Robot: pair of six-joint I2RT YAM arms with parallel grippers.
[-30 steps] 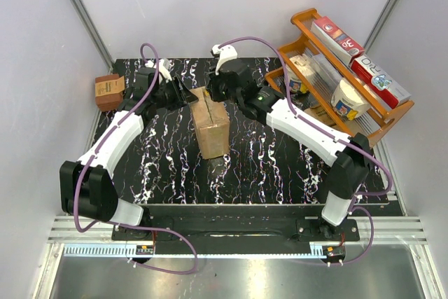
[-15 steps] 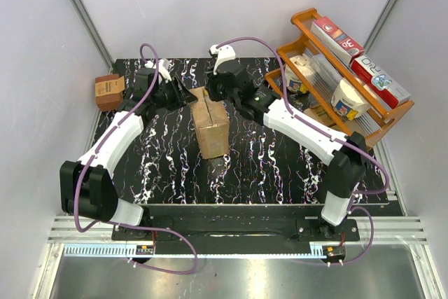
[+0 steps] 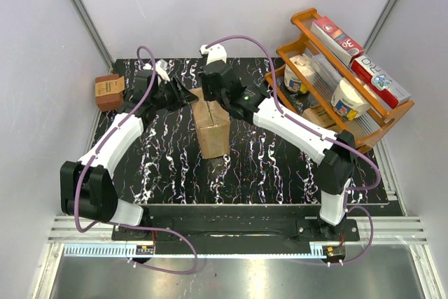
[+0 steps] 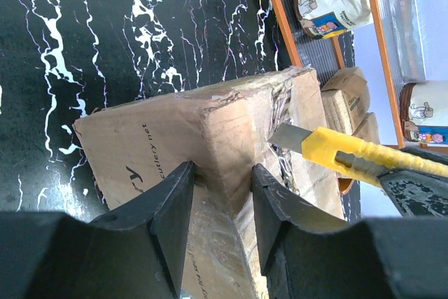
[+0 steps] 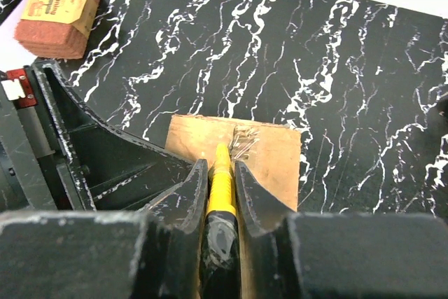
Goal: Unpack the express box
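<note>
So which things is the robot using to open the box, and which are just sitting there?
In use: express box, yellow knife, left gripper pinching the box, right gripper holding the knife.
Just sitting: small reddish pack, orange rack, red-and-white cartons, tub.

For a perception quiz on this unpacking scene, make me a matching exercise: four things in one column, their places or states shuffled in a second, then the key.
Things
1. express box
2. yellow knife
3. orange rack
4. small reddish-brown pack

Places or states
A. at the far left edge of the table
B. clamped in the right gripper, blade at the box's taped top
C. standing at the table's right edge
D. mid-table, its top pinched by the left gripper

Pairs: 1-D, 2-B, 3-C, 4-A
</note>
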